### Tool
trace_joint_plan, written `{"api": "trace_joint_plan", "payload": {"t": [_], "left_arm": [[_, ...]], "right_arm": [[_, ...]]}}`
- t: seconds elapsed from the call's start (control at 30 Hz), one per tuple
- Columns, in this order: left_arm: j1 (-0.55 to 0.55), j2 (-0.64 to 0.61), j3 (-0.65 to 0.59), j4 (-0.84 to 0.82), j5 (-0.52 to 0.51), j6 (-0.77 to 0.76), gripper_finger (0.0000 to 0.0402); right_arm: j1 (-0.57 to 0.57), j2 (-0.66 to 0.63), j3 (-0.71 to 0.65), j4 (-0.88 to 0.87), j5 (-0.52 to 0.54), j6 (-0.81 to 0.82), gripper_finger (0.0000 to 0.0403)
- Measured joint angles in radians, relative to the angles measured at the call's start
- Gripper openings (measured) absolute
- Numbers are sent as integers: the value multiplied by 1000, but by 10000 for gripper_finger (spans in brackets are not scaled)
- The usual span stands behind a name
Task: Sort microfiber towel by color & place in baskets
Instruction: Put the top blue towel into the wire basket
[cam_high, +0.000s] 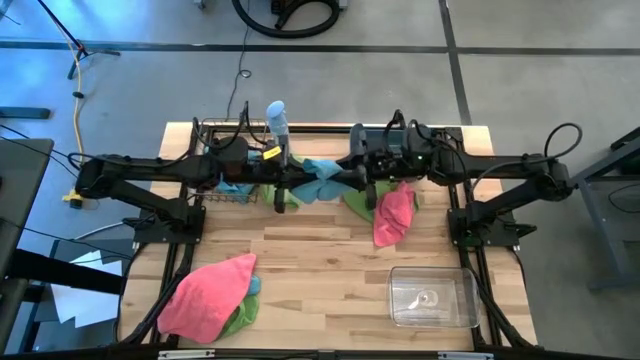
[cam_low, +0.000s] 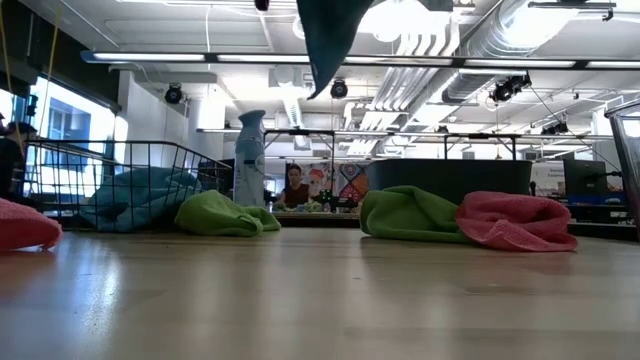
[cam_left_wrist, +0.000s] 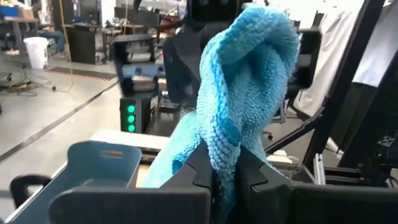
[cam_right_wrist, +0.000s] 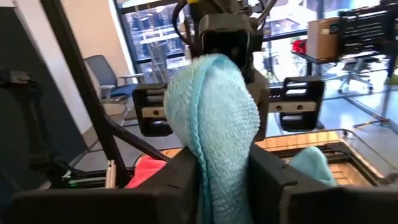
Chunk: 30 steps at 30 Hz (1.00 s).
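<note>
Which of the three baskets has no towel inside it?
The clear plastic bin, alone near the table's front right. The black wire basket at the back left holds a light blue towel; the slate-blue tub's inside is hidden.

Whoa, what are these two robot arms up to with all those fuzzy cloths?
They are sorting towels by color. Both arms meet above the far middle of the table, and the left gripper is clamped on a light blue towel while the right gripper is opening to let go of it, held up in the air between them. Another blue towel already lies in the black wire basket. Green towels and pink towels lie loose on the table, and the clear bin holds no towel.
</note>
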Motion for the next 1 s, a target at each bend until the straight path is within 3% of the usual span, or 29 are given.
{"api": "trace_joint_plan", "payload": {"t": [0.2, 0.33, 0.77, 1.0], "left_arm": [[2, -32, -2, -53, -12, 6, 1], [22, -79, -2, -126, -19, 13, 1], [74, -296, 0, -327, -212, 81, 0], [77, -413, 0, -459, -424, 138, 0]], "right_arm": [[0, -86, 0, -88, 103, -16, 202], [-2, -155, 0, -191, 140, -22, 239], [-3, -318, 1, -530, 225, 54, 245], [-3, -334, 1, -569, 253, 76, 245]]}}
